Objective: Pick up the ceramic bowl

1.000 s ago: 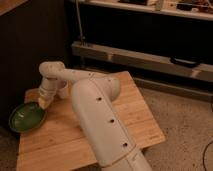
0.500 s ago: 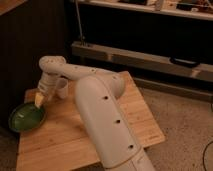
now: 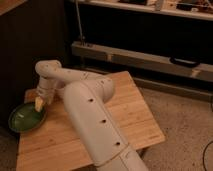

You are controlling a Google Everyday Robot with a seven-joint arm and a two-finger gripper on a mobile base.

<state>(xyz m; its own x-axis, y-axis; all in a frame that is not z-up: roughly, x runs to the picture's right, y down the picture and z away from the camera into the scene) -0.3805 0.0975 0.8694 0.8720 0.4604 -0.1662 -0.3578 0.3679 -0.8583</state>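
Observation:
The ceramic bowl point(image 3: 24, 119) is a shallow, glossy dark-green dish resting on the left end of the wooden table point(image 3: 130, 112), partly overhanging its left edge. My white arm reaches from the lower middle across the table to the left. The gripper point(image 3: 39, 104), with yellowish tips, points down at the bowl's right rim, right at or just over it. Whether it touches the rim cannot be made out.
My thick white arm point(image 3: 92, 120) covers the table's middle. Behind the table stands a dark cabinet with a metal rail point(image 3: 145, 60). Speckled floor point(image 3: 185, 120) lies to the right, and a dark wall panel is at the left.
The wrist has shifted only slightly above the bowl's right rim. The bowl lies in the same spot.

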